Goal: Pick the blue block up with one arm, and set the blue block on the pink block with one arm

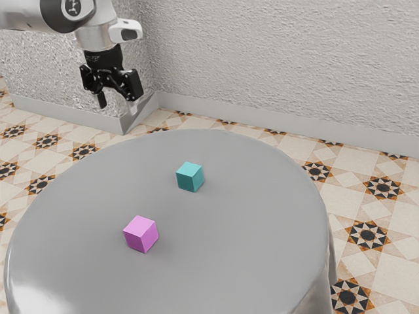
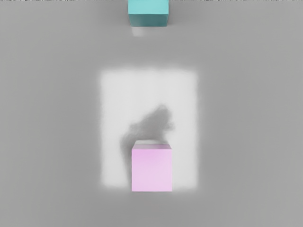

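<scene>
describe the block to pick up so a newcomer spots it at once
Start at the round grey table. Two cubes sit apart on it. The blue block is the teal one nearer the wall; the pink block sits nearer the front edge.

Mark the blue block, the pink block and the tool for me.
blue block [image 1: 190, 176], exterior view, its middle.
pink block [image 1: 141, 234], exterior view, its middle.
tool [image 1: 118, 99], exterior view, midway between its fingertips.

Gripper [image 1: 118, 103] spread, empty, raised high; blue block [image 1: 190, 176], pink block [image 1: 141, 234] apart on table [image 1: 262, 216].
</scene>
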You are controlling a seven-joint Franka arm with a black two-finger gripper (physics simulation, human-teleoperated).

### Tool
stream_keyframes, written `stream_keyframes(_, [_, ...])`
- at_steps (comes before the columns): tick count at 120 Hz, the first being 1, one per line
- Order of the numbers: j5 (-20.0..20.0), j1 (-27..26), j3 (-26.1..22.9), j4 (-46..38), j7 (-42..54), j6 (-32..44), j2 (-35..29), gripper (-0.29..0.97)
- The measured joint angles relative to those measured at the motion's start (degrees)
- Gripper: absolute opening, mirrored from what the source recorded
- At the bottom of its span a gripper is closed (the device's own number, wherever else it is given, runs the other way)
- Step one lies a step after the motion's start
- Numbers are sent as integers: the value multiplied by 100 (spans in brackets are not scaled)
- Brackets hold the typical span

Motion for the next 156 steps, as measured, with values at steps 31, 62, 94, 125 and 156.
stream_keyframes(31, [-813, 377, 1759, 3260, 367, -821, 1512, 66])
stream_keyframes(62, [-840, -110, 1772, 3447, 611, -1198, 206, 66])
stream_keyframes(94, [-324, -395, 1780, 3105, 848, -956, 1934, 66])
stream_keyframes(125, [-269, -405, 1775, 2557, 1033, -116, 2840, 66])
stream_keyframes(156, [-340, -128, 1332, 3129, 1087, 577, 3914, 66])
